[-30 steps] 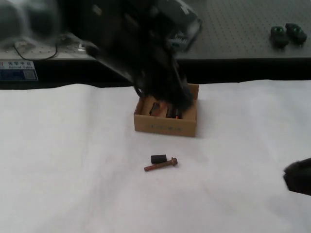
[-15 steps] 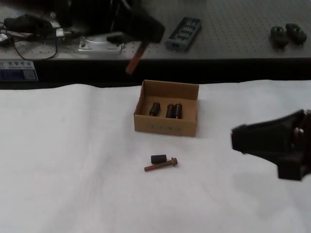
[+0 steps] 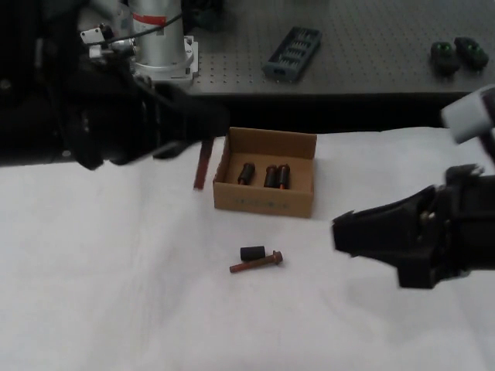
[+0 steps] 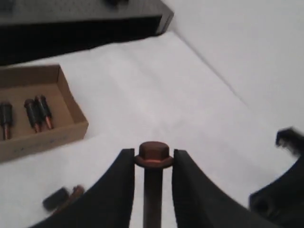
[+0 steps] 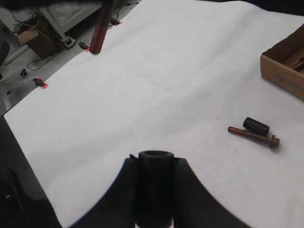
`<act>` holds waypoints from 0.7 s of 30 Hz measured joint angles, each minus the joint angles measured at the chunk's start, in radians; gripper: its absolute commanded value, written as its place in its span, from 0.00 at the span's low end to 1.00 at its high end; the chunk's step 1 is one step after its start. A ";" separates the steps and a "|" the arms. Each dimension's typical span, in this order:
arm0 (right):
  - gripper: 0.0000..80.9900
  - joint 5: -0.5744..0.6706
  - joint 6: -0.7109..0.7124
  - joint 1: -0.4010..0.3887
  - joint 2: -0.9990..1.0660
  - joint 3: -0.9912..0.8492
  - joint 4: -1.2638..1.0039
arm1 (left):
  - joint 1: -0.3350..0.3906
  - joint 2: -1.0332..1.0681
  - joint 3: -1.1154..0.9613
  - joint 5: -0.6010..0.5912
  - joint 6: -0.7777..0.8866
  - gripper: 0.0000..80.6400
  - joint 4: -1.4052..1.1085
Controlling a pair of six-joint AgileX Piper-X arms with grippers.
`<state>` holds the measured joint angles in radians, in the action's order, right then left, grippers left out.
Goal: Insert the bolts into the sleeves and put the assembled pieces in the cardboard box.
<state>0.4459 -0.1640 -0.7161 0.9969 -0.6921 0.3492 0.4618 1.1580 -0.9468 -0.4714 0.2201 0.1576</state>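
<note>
The left gripper (image 4: 153,154) is closed narrowly on a bolt (image 4: 153,187), its two fingers pinching the shank just under the flanged head, so the head sits above the fingertips; the right gripper (image 5: 154,160) is likewise drawn in to a narrow grip around a sleeve (image 5: 154,190), the dark tube standing between the fingers with its open bore facing out past the tips; the step in hand looks like the mating of this pair in the air, each arm carrying one half; the two grippers are well apart over the white cloth (image 3: 116,294), the left one near the left wall of the cardboard box (image 3: 265,204), the right one off to the box's other side and nearer the camera; the next move probably calls for bringing them together, lining the bolt's shank up with the sleeve's bore on one axis, then sliding it in; a small tilt of either part would likely jam the entry; on the cloth in front of the box lie a loose bolt (image 3: 255,264) and a loose sleeve (image 3: 252,253), just beside each other and not yet joined; inside the box three assembled pieces (image 3: 267,175) lie side by side.
</note>
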 measured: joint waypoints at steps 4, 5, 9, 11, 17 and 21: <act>0.02 0.003 0.002 -0.049 0.056 0.000 -0.096 | 0.000 -0.063 0.115 0.005 0.140 0.01 -0.286; 0.02 0.005 0.002 -0.057 0.067 0.000 -0.117 | 0.000 -0.069 0.130 0.005 0.155 0.01 -0.314; 0.02 0.017 0.002 -0.074 0.102 0.000 -0.161 | 0.000 -0.072 0.155 -0.005 0.189 0.01 -0.380; 0.02 0.024 0.002 -0.076 0.114 0.000 -0.173 | 0.000 -0.072 0.155 -0.024 0.193 0.01 -0.387; 0.02 0.045 0.000 -0.077 0.172 0.000 -0.261 | 0.000 -0.072 0.155 -0.052 0.233 0.01 -0.398; 0.02 0.048 -0.022 -0.077 0.187 0.000 -0.358 | 0.000 -0.072 0.155 -0.071 0.238 0.01 -0.400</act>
<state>0.4937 -0.1864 -0.7926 1.1837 -0.6921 -0.0089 0.4618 1.0861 -0.7916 -0.5427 0.4577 -0.2427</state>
